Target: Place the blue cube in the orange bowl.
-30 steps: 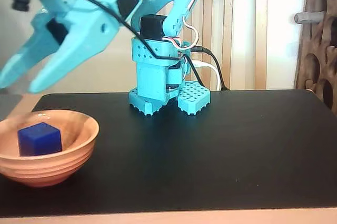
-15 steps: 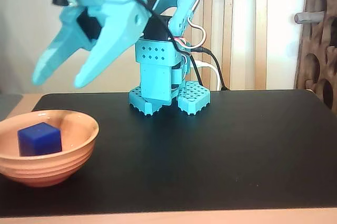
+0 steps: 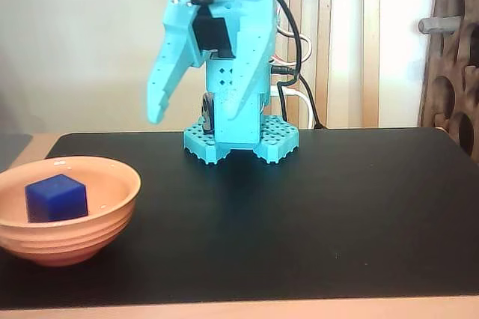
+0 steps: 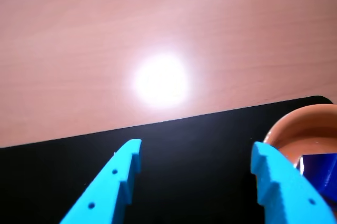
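Observation:
The blue cube point(image 3: 56, 198) lies inside the orange bowl point(image 3: 112, 207) at the front left of the black mat in the fixed view. In the wrist view the bowl point(image 4: 303, 129) shows at the right edge with the cube point(image 4: 320, 170) in it, partly hidden by the right finger. My turquoise gripper point(image 4: 195, 153) is open and empty, held above the mat to the right of the bowl in the fixed view. In the fixed view the gripper point(image 3: 161, 105) hangs high near the arm's base, well above and behind the bowl.
The black mat point(image 3: 314, 214) covers the table. The arm's turquoise base point(image 3: 241, 138) stands at the mat's back middle with black cables point(image 3: 296, 42) behind it. A wooden tabletop point(image 4: 158, 40) with a bright glare spot lies beyond the mat's edge.

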`<move>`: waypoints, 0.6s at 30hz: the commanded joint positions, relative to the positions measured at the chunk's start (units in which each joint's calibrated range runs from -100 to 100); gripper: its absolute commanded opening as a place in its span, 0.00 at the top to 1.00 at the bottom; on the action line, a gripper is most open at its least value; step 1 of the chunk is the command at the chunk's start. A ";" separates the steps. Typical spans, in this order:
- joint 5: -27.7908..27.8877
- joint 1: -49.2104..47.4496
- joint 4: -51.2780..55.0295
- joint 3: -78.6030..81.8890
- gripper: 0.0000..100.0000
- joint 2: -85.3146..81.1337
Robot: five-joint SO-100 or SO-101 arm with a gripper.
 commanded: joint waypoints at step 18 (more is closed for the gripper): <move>-2.58 -14.38 0.89 15.29 0.76 -17.63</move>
